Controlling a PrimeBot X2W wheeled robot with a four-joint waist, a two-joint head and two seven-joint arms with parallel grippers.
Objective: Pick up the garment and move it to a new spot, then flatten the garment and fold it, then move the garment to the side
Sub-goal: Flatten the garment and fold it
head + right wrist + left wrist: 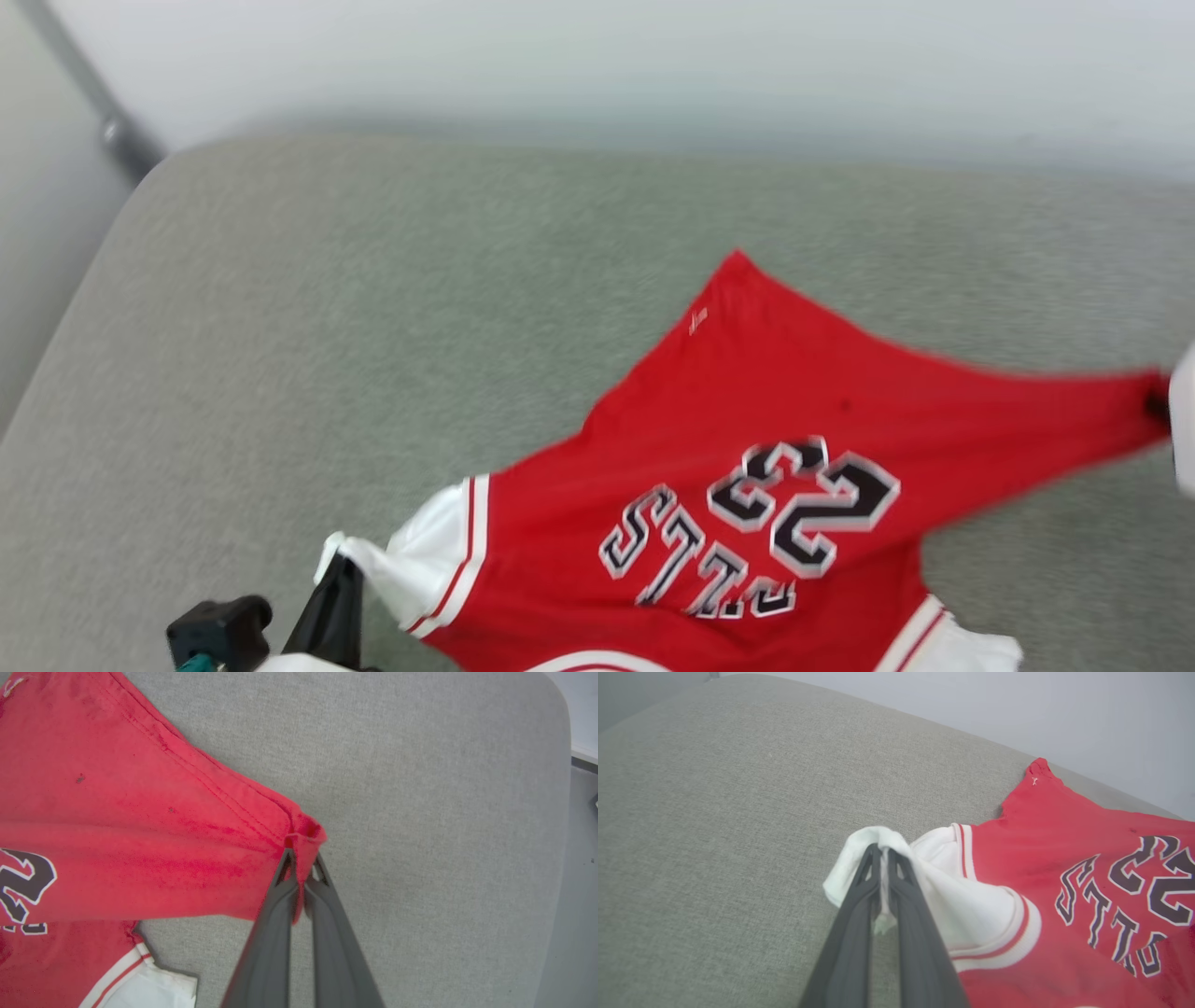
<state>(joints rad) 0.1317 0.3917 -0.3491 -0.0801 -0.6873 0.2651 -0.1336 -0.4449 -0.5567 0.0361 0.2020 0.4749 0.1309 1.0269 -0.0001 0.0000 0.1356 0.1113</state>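
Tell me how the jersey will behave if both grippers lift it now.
The jersey is probably floppy: it bunches at the left gripper and creases toward the right gripper. Lifted, its middle would likely sag, since each pinch holds only a small bit of edge. It looks thin, so probably light.

Garment (747, 448) print-up on grey cushion (373, 327) — left hand (344, 565) pinching sleeve (425, 551).

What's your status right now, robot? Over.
Left gripper shut on the garment, white sleeve. Right gripper shut on its red hem corner. Stretched between them over grey cushion, print up. No obstruction seen.
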